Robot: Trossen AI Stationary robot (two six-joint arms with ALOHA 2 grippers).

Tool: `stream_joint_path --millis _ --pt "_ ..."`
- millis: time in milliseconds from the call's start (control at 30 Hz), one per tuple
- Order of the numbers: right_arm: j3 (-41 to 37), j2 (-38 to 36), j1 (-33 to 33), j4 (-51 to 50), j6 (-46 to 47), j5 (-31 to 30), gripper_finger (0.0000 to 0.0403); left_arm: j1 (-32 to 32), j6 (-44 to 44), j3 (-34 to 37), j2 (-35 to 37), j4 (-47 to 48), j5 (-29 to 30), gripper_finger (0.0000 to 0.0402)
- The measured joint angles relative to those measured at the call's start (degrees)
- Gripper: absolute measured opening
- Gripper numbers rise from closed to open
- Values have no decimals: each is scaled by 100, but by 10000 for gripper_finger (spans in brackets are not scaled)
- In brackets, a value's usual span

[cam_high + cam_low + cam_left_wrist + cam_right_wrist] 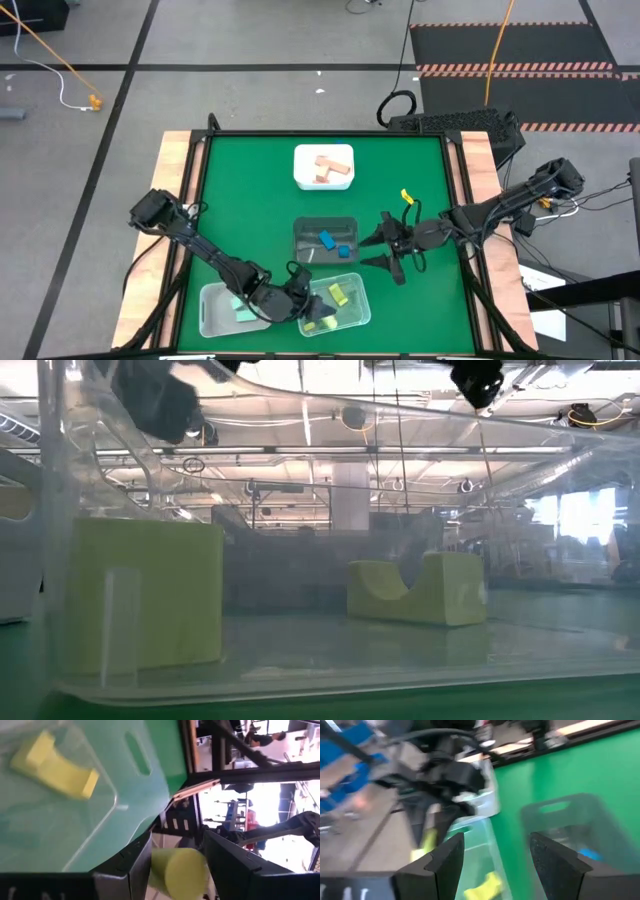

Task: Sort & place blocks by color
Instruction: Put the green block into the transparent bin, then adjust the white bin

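My left gripper (312,312) hangs over the clear bin (352,312) at the table's near edge, shut on a yellow cylinder (177,872). Inside that bin lie a yellow arch block (55,765) and a yellow rectangular block (150,595). My right gripper (385,250) stands open and empty over the green table, just right of the dark bin (325,240) that holds blue blocks (327,240). Tan blocks (330,168) lie in the white bin (305,178) at the far middle. A mint green block (243,312) lies in the clear bin (215,300) at the near left. My left gripper pinches the yellow cylinder by its round side (159,870) between its two fingers. The fingers come nearly level from the table's left, tipped slightly down. The cylinder is lifted clear above the bin's floor, one flat end (187,875) facing back toward the wrist.
Three of the four bins stand close together in the table's middle and near part. Bare green surface lies at the far left, the far right and right of my right gripper. Wooden rails (175,200) border the table's left and right sides.
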State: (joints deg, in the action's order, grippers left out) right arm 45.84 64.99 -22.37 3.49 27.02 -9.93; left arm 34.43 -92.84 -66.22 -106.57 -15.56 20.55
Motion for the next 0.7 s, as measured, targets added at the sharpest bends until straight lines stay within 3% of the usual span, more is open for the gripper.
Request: stream_joint_path --millis 167,367,700 --pt "0 -2 335 9 -556 -383 215 -223 625 0 94 39 -1 179" --pt "0 -2 564 9 -522 -356 215 -474 1332 7 395 201 -18 179" --pt "0 -4 555 224 -526 -345 215 -1561 4797 0 1746 631 912 179"
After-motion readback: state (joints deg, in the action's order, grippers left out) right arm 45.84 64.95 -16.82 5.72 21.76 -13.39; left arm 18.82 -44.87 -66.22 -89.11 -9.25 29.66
